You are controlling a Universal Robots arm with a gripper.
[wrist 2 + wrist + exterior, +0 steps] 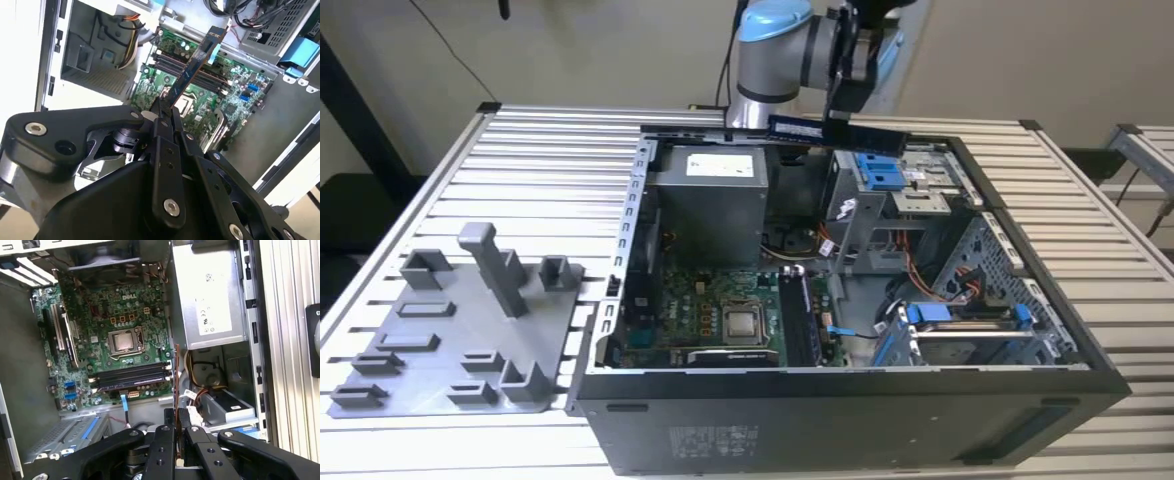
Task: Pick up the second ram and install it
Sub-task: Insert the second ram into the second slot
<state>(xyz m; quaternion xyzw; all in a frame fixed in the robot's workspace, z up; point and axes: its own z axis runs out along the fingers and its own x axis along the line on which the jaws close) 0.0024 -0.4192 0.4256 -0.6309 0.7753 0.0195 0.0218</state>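
- Gripper [165,107] is clamped on the ram [192,65]. It pinches near the middle, so the stick juts out on both sides of the tips. My read: that leaves the long edge free to meet a slot.
- Ram is in the air and touches nothing but the fingers [161,125].
- In the ext. view the ram [874,133] sits roughly level just under the gripper [842,117], w/ the open case [854,420] below the hand.
- Slots [132,376] on the board [100,315] lie below the hand & off to one side, well apart from the ram.
- In the first wrist view the ram is edge-on and looks crosswise to the slots, so prob. not lined up yet.
- Holder plate [440,340] is far from the hand, outside the case.
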